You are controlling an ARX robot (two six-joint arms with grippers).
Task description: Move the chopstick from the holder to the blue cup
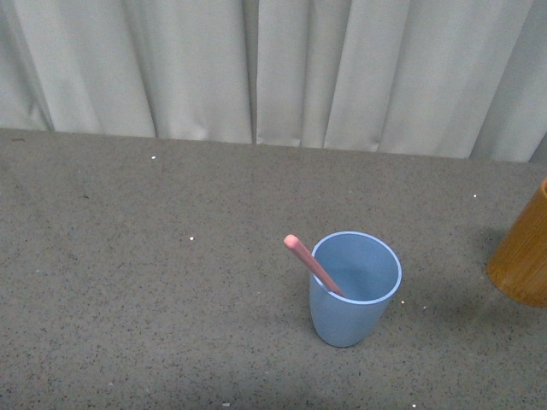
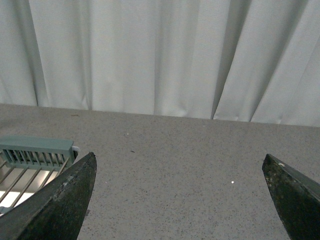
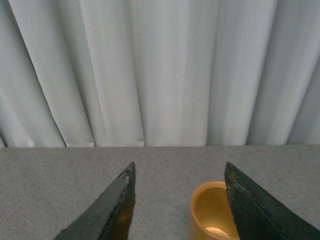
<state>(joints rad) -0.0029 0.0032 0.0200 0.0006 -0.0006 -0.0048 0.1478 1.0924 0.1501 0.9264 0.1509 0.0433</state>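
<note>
The blue cup stands upright on the grey table in the front view, with one salmon-pink chopstick leaning out over its left rim. At the right edge of that view stands the orange-brown holder, partly cut off. In the right wrist view the holder shows from above with nothing visible inside; my right gripper is open above it, one finger overlapping its rim. My left gripper is open over bare table. Neither arm shows in the front view.
White curtains close off the far edge of the table. A pale green slatted rack with wire bars lies near the left gripper in the left wrist view. The grey speckled tabletop stretches left of the cup.
</note>
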